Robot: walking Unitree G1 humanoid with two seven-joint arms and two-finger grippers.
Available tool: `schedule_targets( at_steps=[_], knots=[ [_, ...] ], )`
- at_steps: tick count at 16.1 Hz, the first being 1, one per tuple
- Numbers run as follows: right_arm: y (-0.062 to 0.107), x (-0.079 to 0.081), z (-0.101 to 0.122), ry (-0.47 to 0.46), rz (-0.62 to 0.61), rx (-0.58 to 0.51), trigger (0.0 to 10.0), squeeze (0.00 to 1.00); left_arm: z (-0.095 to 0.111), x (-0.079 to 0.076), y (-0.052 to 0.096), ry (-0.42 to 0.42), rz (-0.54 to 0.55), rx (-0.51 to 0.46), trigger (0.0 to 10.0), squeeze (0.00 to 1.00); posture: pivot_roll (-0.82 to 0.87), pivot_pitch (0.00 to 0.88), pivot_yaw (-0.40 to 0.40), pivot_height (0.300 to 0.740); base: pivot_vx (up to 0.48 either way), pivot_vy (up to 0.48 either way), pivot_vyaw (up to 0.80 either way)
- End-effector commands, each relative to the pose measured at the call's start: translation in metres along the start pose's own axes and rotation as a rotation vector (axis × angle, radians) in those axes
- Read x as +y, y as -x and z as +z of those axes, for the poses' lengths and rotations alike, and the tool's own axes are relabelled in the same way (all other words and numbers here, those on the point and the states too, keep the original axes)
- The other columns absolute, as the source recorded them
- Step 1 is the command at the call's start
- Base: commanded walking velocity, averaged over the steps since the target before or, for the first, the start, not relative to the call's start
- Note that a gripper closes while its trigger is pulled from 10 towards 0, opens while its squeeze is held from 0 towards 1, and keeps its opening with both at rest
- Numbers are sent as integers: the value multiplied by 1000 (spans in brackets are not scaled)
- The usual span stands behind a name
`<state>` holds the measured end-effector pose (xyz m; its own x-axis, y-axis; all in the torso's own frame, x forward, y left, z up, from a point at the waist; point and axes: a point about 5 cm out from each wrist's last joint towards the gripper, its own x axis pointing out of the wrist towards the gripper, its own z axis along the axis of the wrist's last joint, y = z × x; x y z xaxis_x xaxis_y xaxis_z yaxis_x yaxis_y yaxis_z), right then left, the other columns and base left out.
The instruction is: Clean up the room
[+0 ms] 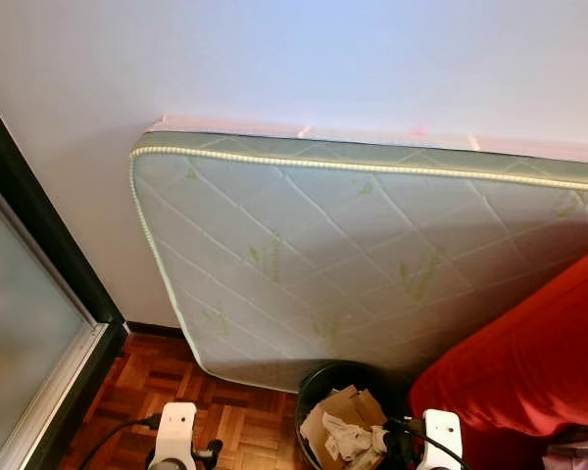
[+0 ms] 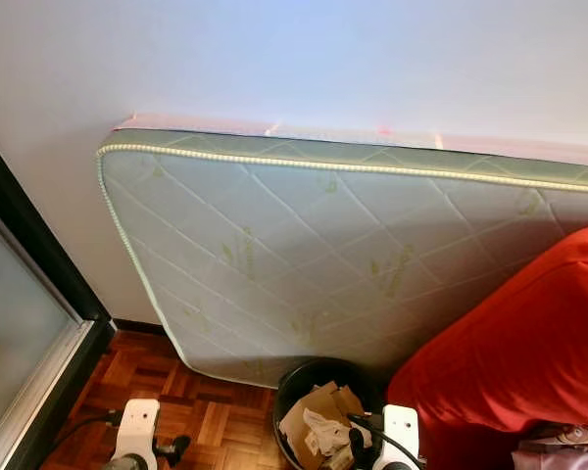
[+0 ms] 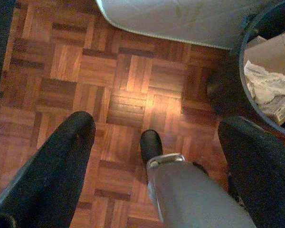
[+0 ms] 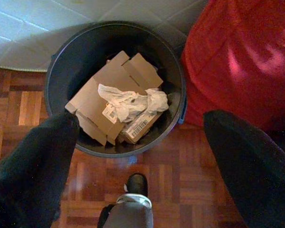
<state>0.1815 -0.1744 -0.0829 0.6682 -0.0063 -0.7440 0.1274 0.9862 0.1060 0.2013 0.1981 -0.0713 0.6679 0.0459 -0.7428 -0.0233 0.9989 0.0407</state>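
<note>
Mattress (image 1: 372, 255) leans against the white wall in the head views, with a black bin (image 1: 318, 387) of cardboard and crumpled paper (image 1: 351, 438) just in front of its lower edge and a red cushion (image 1: 529, 362) beside that bin. From the left wrist, the left gripper (image 3: 152, 142) hangs with fingers spread wide and empty over the parquet floor (image 3: 85, 80) next to the bin. From the right wrist, the right gripper (image 4: 137, 137) hangs equally wide and empty directly above the bin, where the paper lies on the cardboard (image 4: 109, 90).

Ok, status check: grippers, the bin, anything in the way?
Right gripper open, empty, above the black bin. Left gripper open over parquet floor. Bin holds cardboard and crumpled paper. Mattress and red cover flank it.
</note>
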Motion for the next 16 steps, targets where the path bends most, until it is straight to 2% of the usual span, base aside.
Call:
schedule_targets(
  at_steps=[1, 5, 10, 16],
  knots=[
    [0, 0, 1, 2, 2, -9, 10000, 0, -5, 2, 1, -13, 3, 18, 10000, 0, 34, 50, -46, 740, 0, 0, 0],
    [-1, 5, 1, 10, 17, -11, 10000, 0, -7, 4, 2, -26, -2, 20, 10000, 0, 28, 59, -36, 740, 0, 0, 0],
    [0, 5, -2, 8, 13, -1, 10000, 0, -7, 0, 2, -29, -8, 24, 10000, 0, 25, 73, -35, 740, 0, 0, 0],
    [0, 8, -4, 10, 21, 9, 10000, 0, -7, -1, 2, -33, -6, 26, 10000, 0, 32, 77, -29, 740, -251, 0, 0]
  ],
)
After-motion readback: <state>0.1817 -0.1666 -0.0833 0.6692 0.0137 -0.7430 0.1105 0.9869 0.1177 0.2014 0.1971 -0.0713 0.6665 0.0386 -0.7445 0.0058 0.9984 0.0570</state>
